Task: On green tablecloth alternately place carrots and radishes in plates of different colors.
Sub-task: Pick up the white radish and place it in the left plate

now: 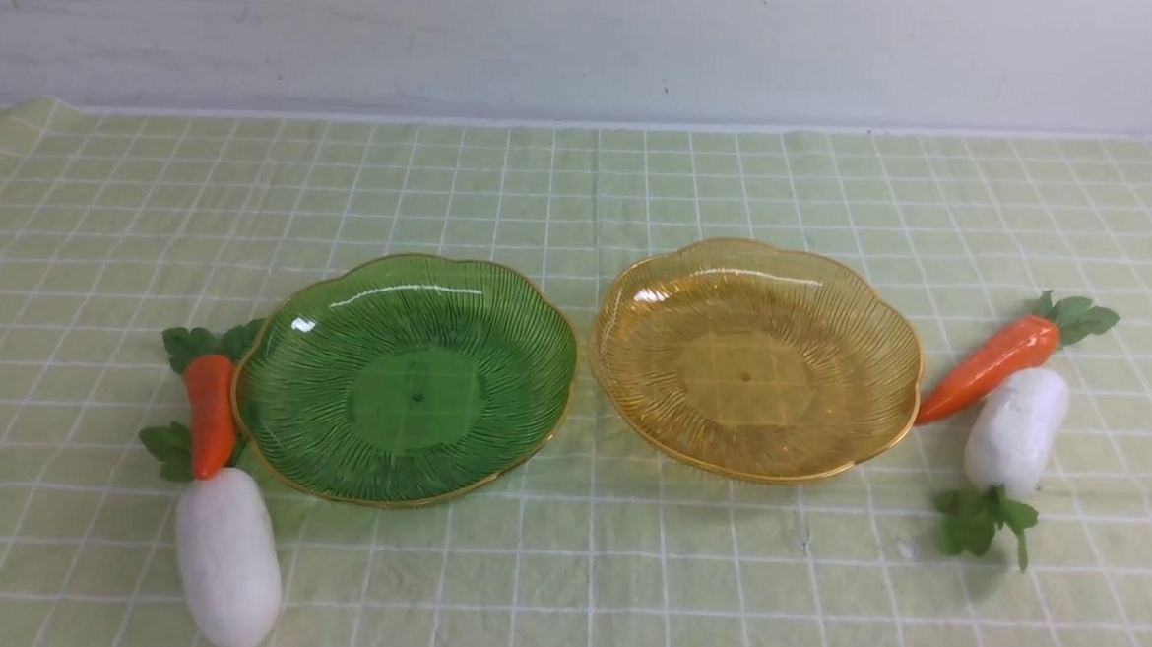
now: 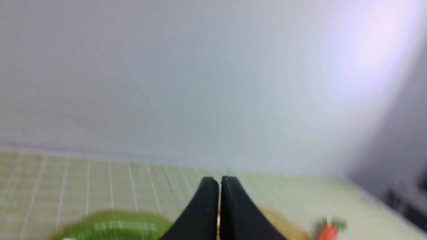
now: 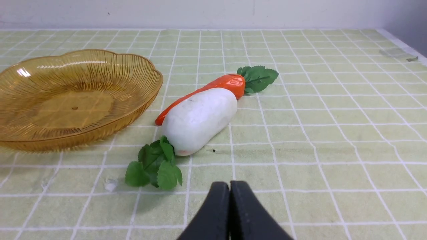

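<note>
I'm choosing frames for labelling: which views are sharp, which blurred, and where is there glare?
Front view: sharp, white glare streaks on the green plate and amber plate. Left wrist view: blurred throughout, even the left gripper. Right wrist view: sharp, radish and carrot crisp, highlight on the amber plate.

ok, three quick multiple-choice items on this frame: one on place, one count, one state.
1. The amber plate lies where from the green plate? A) on its right B) on its left C) stacked on it
2. How many radishes lie on the cloth? A) one B) two C) three
3. The right gripper is: A) open B) shut, empty C) shut on a carrot
1 A: side by side in the front view. 2 B: one beside each plate. 3 B: jaws meet, nothing between.
</note>
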### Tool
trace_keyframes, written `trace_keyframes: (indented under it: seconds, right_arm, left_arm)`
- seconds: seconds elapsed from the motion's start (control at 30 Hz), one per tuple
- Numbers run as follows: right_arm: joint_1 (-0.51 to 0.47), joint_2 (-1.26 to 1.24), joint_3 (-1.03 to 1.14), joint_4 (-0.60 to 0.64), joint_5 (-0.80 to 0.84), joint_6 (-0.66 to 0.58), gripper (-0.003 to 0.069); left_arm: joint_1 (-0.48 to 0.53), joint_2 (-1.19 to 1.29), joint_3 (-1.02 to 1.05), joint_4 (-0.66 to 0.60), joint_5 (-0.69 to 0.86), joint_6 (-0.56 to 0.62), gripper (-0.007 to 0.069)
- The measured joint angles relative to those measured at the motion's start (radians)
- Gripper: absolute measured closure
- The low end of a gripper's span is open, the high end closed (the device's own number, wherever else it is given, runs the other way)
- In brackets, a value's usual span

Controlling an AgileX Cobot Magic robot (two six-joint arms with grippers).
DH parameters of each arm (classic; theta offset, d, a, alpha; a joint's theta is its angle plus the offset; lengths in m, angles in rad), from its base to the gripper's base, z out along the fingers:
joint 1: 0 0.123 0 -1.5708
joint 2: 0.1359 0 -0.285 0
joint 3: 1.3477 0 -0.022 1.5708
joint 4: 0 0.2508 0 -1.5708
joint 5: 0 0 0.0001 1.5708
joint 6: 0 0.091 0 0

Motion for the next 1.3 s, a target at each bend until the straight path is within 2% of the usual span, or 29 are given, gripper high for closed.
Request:
trace_keyframes:
  seconds: [0.13, 0.23, 0.3, 0.4, 0.5, 0.73, 0.83, 0.97, 1.03, 1.07, 1.1, 1.13, 1.23, 1.3]
  right_arm:
    - [0.0, 0.0, 0.009, 0.088, -0.057, 0.032, 0.0671]
    - [0.0, 0.0, 0.01, 0.216, -0.149, 0.096, 0.0671]
    - [0.0, 0.0, 0.01, 0.356, -0.228, 0.162, 0.0671]
    - [0.0, 0.0, 0.01, 0.502, -0.301, 0.226, 0.0671]
    - [0.0, 0.0, 0.01, 0.575, -0.335, 0.22, 0.0671]
    - [0.001, 0.0, 0.008, 0.661, -0.371, 0.193, 0.0671]
    - [0.018, 0.008, -0.048, 0.675, -0.274, 0.17, 0.0671]
    - [0.04, 0.173, -0.27, 0.63, -0.063, 0.053, 0.0671]
    - [0.041, 0.242, -0.349, 0.611, 0.01, 0.007, 0.0671]
    - [0.042, 0.354, -0.447, 0.581, 0.131, -0.045, 0.0671]
    - [0.042, 0.417, -0.5, 0.563, 0.2, -0.073, 0.0671]
    - [0.042, 0.417, -0.5, 0.563, 0.214, -0.078, 0.0671]
    - [0.042, 0.609, -0.637, 0.504, 0.4, -0.121, 0.0671]
    - [0.042, 0.713, -0.713, 0.461, 0.49, -0.116, 0.0671]
  left_arm:
    - [0.0, 0.227, -0.097, 0.167, 0.256, -0.079, 0.0632]
    - [0.0, 0.391, -0.147, 0.377, 0.416, -0.221, 0.0632]
    - [0.0, 0.504, -0.165, 0.517, 0.487, -0.341, 0.0632]
    - [0.0, 0.601, -0.172, 0.642, 0.518, -0.476, 0.0632]
    - [0.0, 0.676, -0.172, 0.731, 0.519, -0.577, 0.0632]
    - [0.0, 0.803, -0.175, 0.761, 0.475, -0.626, 0.0613]
    - [0.0, 0.837, -0.178, 0.761, 0.423, -0.626, 0.0543]
    - [0.0, 0.89, -0.181, 0.761, 0.338, -0.627, 0.0315]
    - [0.0, 0.902, -0.181, 0.759, 0.324, -0.627, 0.0256]
    - [0.0, 0.926, -0.181, 0.754, 0.3, -0.627, 0.0158]
    - [0.0, 0.942, -0.181, 0.751, 0.282, -0.627, 0.0102]
    - [0.0, 0.942, -0.181, 0.751, 0.28, -0.627, 0.0102]
    - [0.0, 0.99, -0.182, 0.748, 0.249, -0.628, 0.0012]
    - [0.0, 1.029, -0.182, 0.747, 0.23, -0.629, -0.0001]
